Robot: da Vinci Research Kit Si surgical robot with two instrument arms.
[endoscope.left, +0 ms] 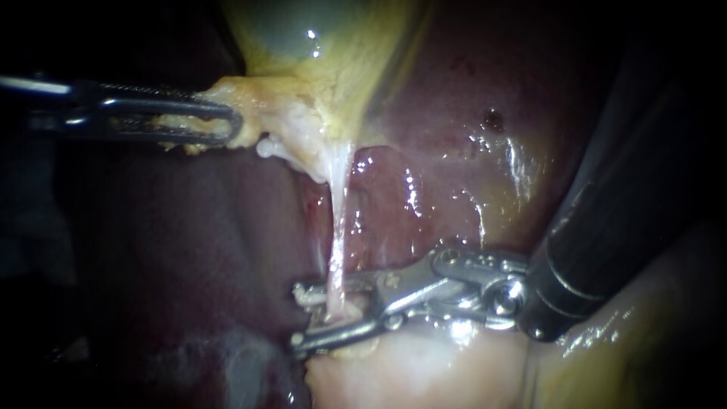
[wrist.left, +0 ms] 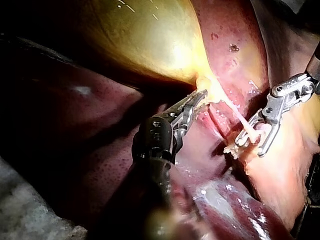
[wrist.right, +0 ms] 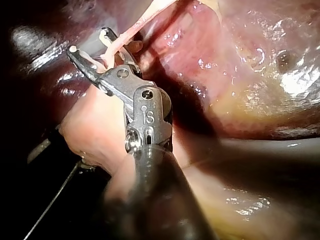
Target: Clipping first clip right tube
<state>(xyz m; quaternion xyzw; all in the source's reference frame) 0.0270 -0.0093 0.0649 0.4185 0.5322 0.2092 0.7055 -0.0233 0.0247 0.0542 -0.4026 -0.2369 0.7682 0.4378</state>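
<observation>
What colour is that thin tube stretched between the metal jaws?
Pale pinkish white; the tube shows best in the endoscope view.

- Your left instrument (endoscope.left: 233,125) is cut off by the endoscope view's left edge. Only its jaws and a short stretch behind them show.
- Your right instrument (endoscope.left: 299,316) has a shaft that goes dark and leaves that view at the upper right.
- The tube (endoscope.left: 338,227) loses its lower end among the pale tissue between the right instrument's jaws.
- Whether a clip sits in those jaws is too small to tell.
- The gallbladder (endoscope.left: 303,30) is cut off by the top edge.
- The liver (endoscope.left: 454,98) sinks into darkness left of the tube.
</observation>
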